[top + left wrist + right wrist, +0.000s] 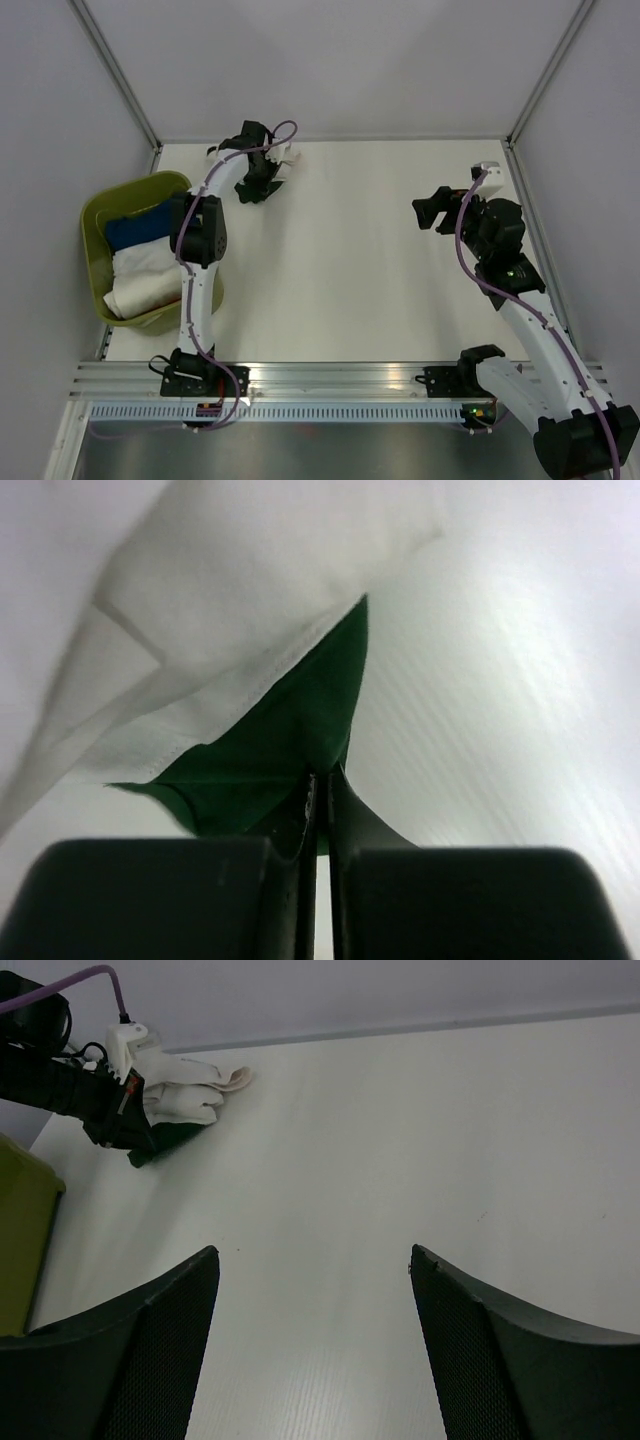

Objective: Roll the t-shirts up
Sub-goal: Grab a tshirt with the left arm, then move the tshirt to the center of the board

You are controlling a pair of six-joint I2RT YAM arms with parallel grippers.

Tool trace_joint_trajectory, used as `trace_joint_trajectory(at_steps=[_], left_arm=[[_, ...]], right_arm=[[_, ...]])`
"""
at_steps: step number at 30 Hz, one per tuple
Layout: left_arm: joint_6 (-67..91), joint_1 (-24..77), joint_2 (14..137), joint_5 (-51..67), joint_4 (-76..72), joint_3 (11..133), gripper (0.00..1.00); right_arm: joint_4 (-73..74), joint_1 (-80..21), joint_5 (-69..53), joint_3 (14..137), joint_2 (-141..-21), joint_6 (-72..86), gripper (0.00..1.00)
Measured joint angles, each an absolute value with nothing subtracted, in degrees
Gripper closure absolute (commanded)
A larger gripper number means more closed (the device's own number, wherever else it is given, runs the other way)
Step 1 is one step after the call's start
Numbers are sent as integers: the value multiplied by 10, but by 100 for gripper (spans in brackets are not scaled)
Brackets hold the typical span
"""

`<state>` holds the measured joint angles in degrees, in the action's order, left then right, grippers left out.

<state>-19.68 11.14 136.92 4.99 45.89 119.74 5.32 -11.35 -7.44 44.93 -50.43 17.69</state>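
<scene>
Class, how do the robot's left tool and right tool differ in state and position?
The left tool is shut, pinching the dark green part of a mostly white t-shirt; the right tool is open and holds nothing. The left tool is at the far left of the table; the right tool is over its right side. Both are black.

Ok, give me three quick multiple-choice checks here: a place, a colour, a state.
1. The basket stands: A) at the table's left edge; B) in the far right corner; C) between the arms.
2. The part of the shirt pinched by the left jaws is: A) blue; B) dark green; C) red.
3. The right jaws are: A) shut on cloth; B) out of view; C) open, empty.
1A, the top view shows it there; 2B, green cloth sits between shut jaws; 3C, both stand apart with nothing between.
</scene>
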Motion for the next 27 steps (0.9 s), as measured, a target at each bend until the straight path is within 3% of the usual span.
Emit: trace_joint_trajectory(at_steps=[8,14,21,27], left_arm=[[-199,171,1125,220,499,1181,98],[-190,206,986,400,523,1311,98],[-142,204,975,465,519,1311,98],[-102,211,1003,481,503,1138,98]], right_arm=[[81,-114,-68,463,-482,173,18],[89,-114,-68,489,-479,173,18],[94,-114,-76,514,-471,176,19],[122,-114,-79,517,-458,177,23]])
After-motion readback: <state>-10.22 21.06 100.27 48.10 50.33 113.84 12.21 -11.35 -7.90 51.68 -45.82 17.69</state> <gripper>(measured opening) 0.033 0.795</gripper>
